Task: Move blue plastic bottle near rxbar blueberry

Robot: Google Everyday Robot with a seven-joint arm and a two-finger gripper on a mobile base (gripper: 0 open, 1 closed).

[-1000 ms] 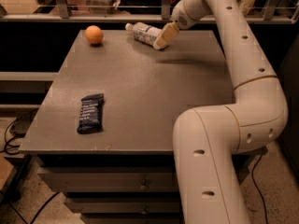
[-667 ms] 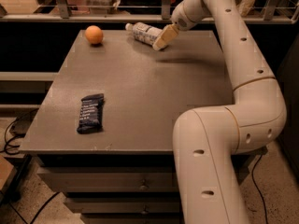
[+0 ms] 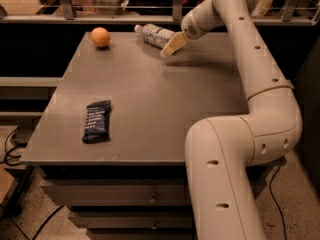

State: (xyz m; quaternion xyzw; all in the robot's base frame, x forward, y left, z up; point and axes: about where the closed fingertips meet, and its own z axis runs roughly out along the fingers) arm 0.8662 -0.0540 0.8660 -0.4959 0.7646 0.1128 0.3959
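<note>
One arm (image 3: pixel 260 74) on my screen, and it is stretched long. The thick lower link rises at the near right and covers the near right corner of the table (image 3: pixel 165 114). It bends at the elbow on the right and runs up to the far edge, where the wrist turns back left and tips down. The gripper (image 3: pixel 171 45) points down and to the left at the far side of the tabletop. It sits right at the right-hand end of the blue plastic bottle (image 3: pixel 154 34) and overlaps that end from where I watch. It is open and has not closed on the bottle; whether it is touching it, I cannot tell.

The bottle lies on its side along the far edge, white cap pointing left. The rxbar blueberry (image 3: pixel 97 121) lies flat at the near left of the table, well apart from the bottle, with its long side running near to far.

Against the picture from a second ago, almost nothing differs. The bottle is in the same spot, the bar has not shifted, and the gripper is at the same end of the bottle, perhaps a touch lower.

Around them, an orange (image 3: pixel 100 36) sits at the far left, to the left of the bottle's cap and apart from it. Bare grey tabletop lies between the bottle and the bar. Drawers (image 3: pixel 115 194) show under the table's near edge, cables (image 3: pixel 12 144) trail on the floor at the left, and a railing (image 3: pixel 120 19) runs behind the far edge.
</note>
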